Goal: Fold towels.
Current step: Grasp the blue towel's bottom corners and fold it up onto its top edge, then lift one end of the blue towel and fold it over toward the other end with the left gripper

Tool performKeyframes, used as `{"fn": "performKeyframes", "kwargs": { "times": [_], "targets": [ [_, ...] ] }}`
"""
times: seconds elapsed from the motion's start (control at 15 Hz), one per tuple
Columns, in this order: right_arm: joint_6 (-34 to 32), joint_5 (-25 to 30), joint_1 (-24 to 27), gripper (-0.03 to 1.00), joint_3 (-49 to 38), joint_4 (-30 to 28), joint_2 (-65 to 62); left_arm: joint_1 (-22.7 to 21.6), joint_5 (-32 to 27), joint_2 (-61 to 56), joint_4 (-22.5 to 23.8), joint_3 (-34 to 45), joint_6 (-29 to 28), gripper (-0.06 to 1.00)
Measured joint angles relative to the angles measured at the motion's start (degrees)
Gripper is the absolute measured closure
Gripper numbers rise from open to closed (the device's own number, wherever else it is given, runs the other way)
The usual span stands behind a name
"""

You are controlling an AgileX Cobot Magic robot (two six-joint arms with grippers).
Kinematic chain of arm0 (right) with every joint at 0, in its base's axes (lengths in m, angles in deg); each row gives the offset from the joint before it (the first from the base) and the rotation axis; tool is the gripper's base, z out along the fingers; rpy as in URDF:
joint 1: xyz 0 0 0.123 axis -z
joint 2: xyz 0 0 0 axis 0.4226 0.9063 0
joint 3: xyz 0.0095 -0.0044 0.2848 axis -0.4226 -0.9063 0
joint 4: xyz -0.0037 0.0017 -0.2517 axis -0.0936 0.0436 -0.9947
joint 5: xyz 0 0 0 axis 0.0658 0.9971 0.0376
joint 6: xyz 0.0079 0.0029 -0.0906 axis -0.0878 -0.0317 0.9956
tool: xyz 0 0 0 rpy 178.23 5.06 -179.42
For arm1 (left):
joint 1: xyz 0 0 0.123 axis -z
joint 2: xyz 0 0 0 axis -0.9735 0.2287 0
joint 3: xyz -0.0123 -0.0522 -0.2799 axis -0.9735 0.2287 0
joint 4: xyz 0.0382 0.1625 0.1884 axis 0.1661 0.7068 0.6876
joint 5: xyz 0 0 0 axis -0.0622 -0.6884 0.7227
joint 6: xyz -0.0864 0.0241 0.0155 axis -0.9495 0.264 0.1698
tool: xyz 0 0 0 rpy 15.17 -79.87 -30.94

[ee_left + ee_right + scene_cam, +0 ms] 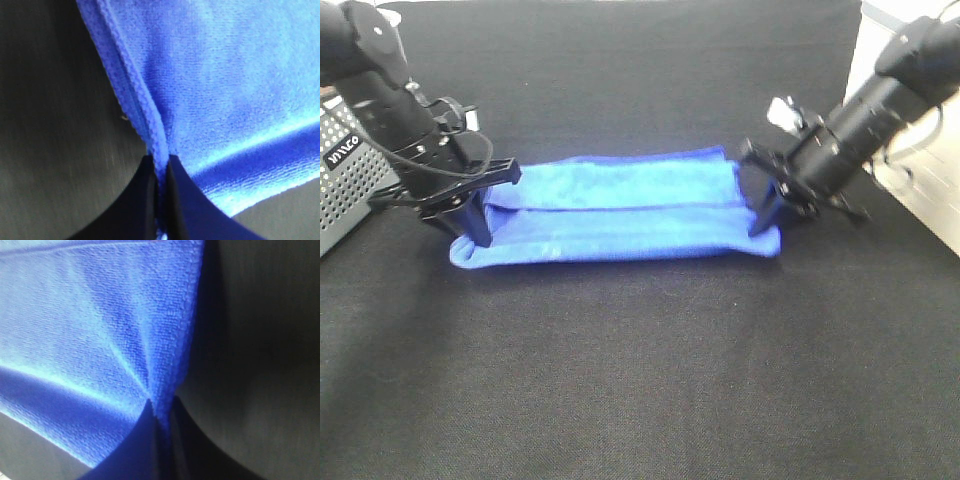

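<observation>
Grey perforated box point(340, 185) stands at the left edge of the counter point(640, 380), just beside the left arm and clear of the work.

Left gripper point(470, 225) sits at the towel's left end. The left wrist view shows its jaws closed on the hem point(142, 100), with a bunched fold of cloth caught between them.

Towel point(620, 215) lies across the middle of the counter, somewhat nearer the far edge than the near edge. It is already doubled into a long band running toward the left and right edges, with a lengthwise crease showing on top.

Right gripper point(765, 215) is at the towel's right end. The right wrist view shows the jaws clamped on the cloth's edge, with creases fanning out from the pinch.

Risks noted:
- Both holds are shallow. A lift or pull could draw the hem out of either jaw and drop that end.
- Each pinch may hold only the upper layer. Raising it would then open the existing fold instead of carrying it.
- Uneven travel of the two arms would skew the band and misalign the edges.
- Excess outward tension could drag the cloth across the counter.
</observation>
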Motion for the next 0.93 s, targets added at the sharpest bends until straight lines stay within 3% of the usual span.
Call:
{"fn": "performKeyframes", "kwargs": {
  "times": [0.2, 0.4, 0.6, 0.93],
  "targets": [
    [2.01, -5.79, 0.00, 0.97, -13.41, -0.11, -5.27, 0.80, 2.69, -5.16, -0.40, 10.37, 0.00, 0.92],
    [4.76, -7.39, 0.00, 0.97, -17.88, 0.63, -7.28, 0.80, 7.39, -9.11, -0.74, 17.70, 0.00, 0.92],
    [7.22, -8.25, 0.00, 0.97, -15.87, 1.32, -7.28, 0.80, 9.80, -10.26, -0.52, 15.99, -0.52, 0.92],
    [6.30, -8.71, 0.00, 0.97, -4.70, 1.38, -4.70, 0.80, 18.45, -9.05, 3.44, 11.00, -5.61, 0.92]
  ]
}}
